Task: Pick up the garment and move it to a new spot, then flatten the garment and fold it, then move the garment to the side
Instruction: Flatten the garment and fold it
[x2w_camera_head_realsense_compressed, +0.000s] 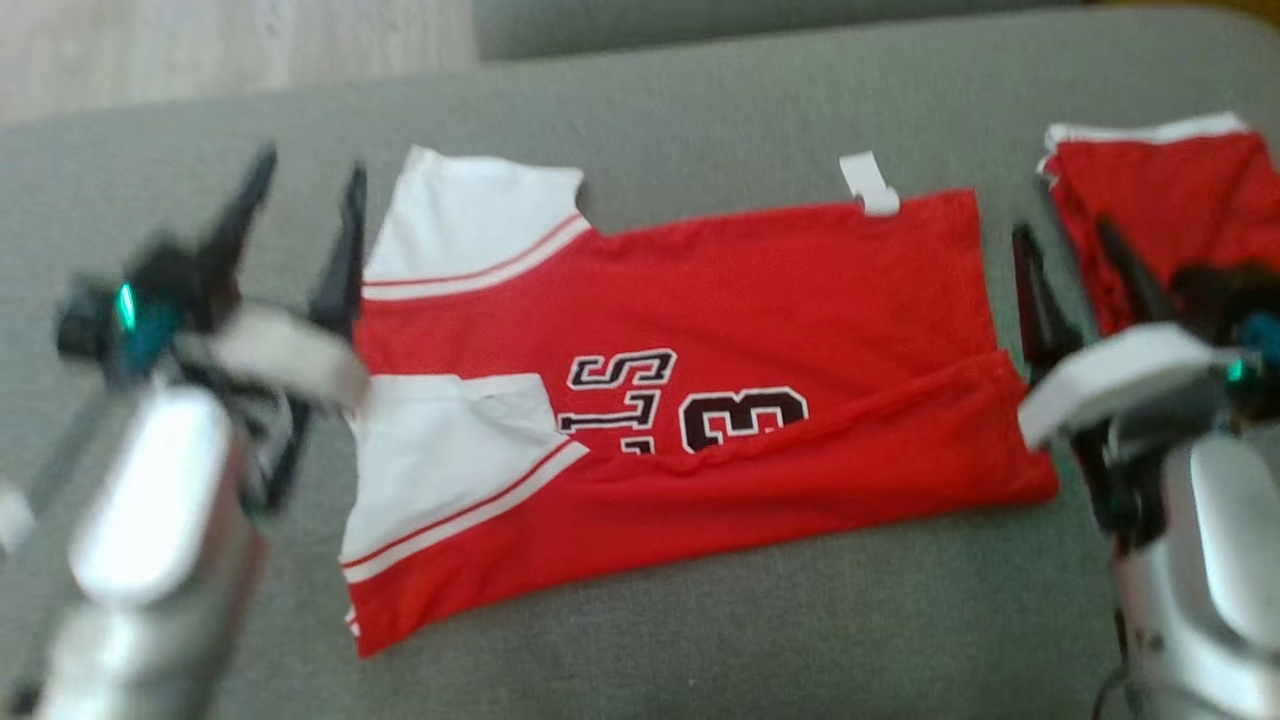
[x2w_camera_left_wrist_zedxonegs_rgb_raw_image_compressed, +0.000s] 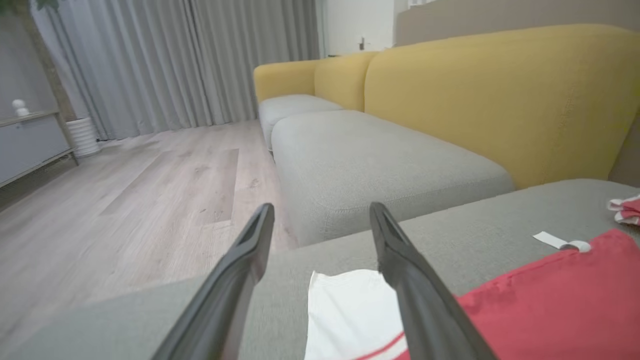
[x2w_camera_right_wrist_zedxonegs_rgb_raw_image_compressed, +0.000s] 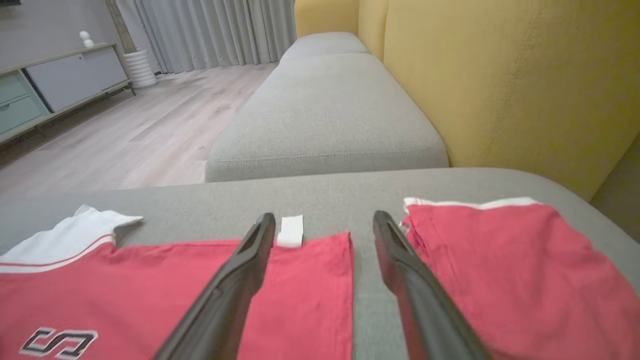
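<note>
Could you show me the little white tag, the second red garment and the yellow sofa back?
white tag (x2w_camera_head_realsense_compressed: 868, 185), head view, middle of the strip.
second red garment (x2w_camera_right_wrist_zedxonegs_rgb_raw_image_compressed: 500, 260), right wrist view, its red middle.
yellow sofa back (x2w_camera_left_wrist_zedxonegs_rgb_raw_image_compressed: 500, 100), left wrist view, middle of the cushion.

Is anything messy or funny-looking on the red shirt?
A little. The red shirt on the grey cushion has its near edge folded over at a slant, so the flap hides part of the black lettering. A white tag also pokes out past the far edge.
</note>
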